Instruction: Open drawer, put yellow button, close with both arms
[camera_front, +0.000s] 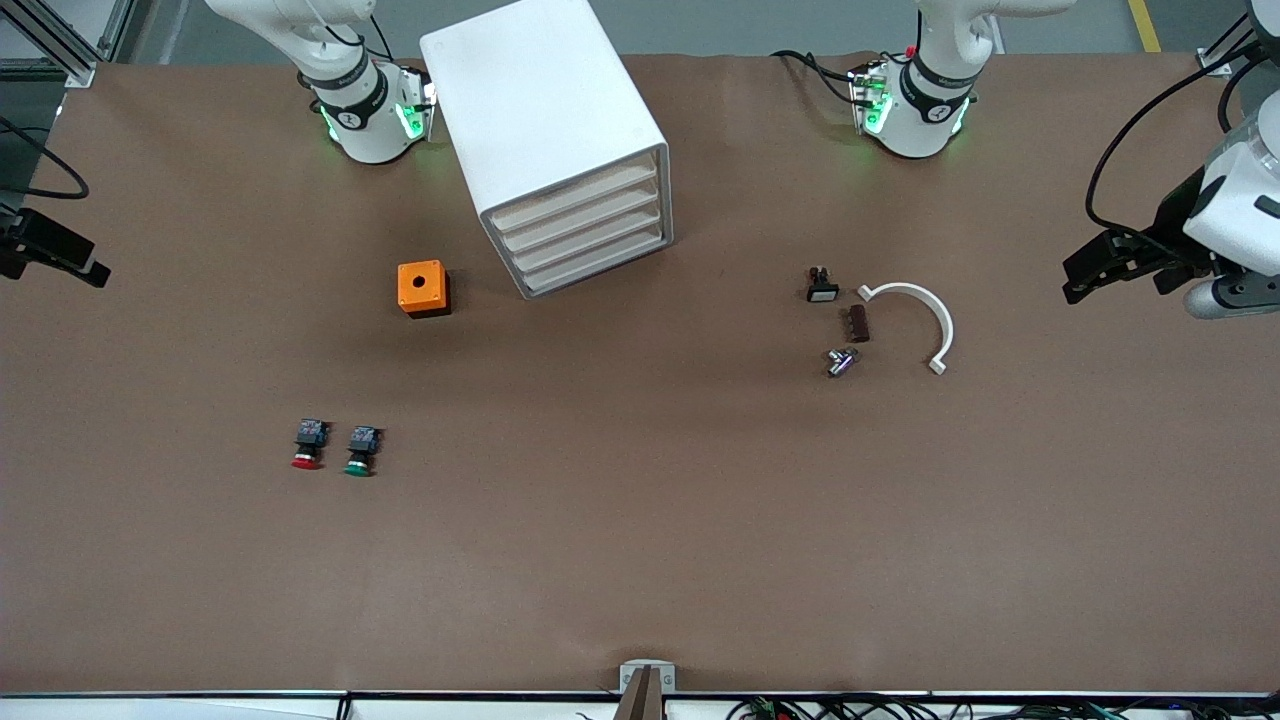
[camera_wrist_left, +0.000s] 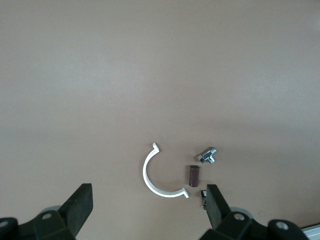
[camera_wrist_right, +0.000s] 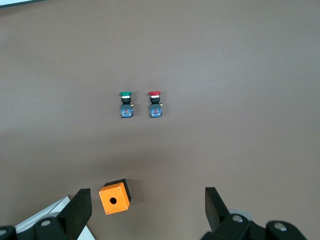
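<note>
Standing tilted at top centre of the front view: a white cabinet (camera_front: 540, 100), all four drawers pushed in, the top drawer (camera_front: 575, 195) showing only as a thin front edge. Lying beside its front, toward the right arm's end: an orange cube (camera_front: 423, 287) with a hole. Lying lower in the frame, side by side: a red-capped button (camera_front: 309, 445) and a green-capped button (camera_front: 361, 450).

Lying at mid-height toward the left arm's end: a white half-ring (camera_front: 915, 315), a brown block (camera_front: 857, 323), a metal fitting (camera_front: 842, 361) and a small black button (camera_front: 822, 287). Looking pale on its cap, so not confirming as the yellow one; half hidden by a finger (camera_wrist_left: 215, 205) in the left wrist view.

Hovering over the table's edge at the left arm's end: the left gripper (camera_front: 1075, 280), fingers spread wide, holding nothing. Hovering at the other edge of the frame, partly cut off: the right gripper (camera_front: 60, 258), fingers likewise spread and empty (camera_wrist_right: 145, 205). Waiting, the right arm.
</note>
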